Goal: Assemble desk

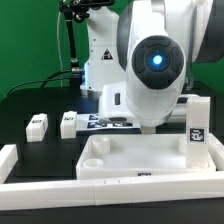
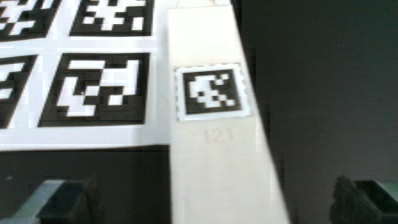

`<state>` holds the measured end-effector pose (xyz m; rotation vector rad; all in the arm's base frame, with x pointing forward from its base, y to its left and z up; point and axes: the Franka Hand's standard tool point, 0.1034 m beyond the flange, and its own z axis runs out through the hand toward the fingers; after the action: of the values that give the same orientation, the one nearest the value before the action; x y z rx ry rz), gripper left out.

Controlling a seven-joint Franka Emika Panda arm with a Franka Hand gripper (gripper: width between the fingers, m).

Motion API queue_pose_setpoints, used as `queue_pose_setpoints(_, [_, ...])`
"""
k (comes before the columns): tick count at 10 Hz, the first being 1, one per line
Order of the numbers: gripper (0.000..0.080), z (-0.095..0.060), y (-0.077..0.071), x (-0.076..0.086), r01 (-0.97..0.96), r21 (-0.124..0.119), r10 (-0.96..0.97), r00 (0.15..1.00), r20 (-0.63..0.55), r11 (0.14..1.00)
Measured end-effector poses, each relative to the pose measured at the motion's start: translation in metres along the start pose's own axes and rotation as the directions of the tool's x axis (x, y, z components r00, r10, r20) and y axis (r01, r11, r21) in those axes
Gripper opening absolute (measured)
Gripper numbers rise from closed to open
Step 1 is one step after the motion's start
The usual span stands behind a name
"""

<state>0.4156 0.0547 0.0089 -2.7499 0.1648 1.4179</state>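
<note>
Black table, green backdrop: the desk's tabletop lies central, one leg upright at a corner (loose legs lie beside). My claw hangs wide open astride another leg, so the pick-up is in hand; next, I judge, descend and pinch squarely.

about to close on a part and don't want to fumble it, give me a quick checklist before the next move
1. gripper open: ok, its fingers stand wide apart.
2. white tagged part between the fingers: ok, gaps on both sides.
3. Grasp clear of the marker board: cannot tell, it lies right beside the part.
4. tabletop lying flat, rim up: ok.
5. upright leg fully seated at the tabletop's corner, exterior view's right: cannot tell.
6. loose legs out of the arm's way: ok, apart on the exterior view's left.
</note>
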Motion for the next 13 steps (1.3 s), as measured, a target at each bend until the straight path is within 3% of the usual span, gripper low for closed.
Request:
queue_pose_setpoints(3, [0.0648, 0.0096, -0.0013, -0.0018, -0.029, 0.002, 0.029, 1.000, 0.012, 1.000])
queue_pose_setpoints(6, [0.0621, 0.0097, 0.0003, -0.0015, -0.041, 0.002, 0.041, 0.999, 0.012, 0.999])
queue_pose_setpoints(7, [0.0403, 0.0096, 0.0007, -0.0014, -0.041, 0.003, 0.041, 0.999, 0.012, 0.999])
queue_pose_setpoints(8, [0.0403, 0.0095, 0.0012, -0.0014, -0.042, 0.004, 0.042, 0.999, 0.012, 0.999])
queue_pose_setpoints(9, [0.0288, 0.0094, 0.0017, -0.0013, -0.043, 0.005, 0.043, 0.999, 0.012, 0.999])
queue_pose_setpoints(13, [0.0288, 0.0091, 0.0032, -0.0010, -0.045, 0.008, 0.045, 0.999, 0.012, 0.999])
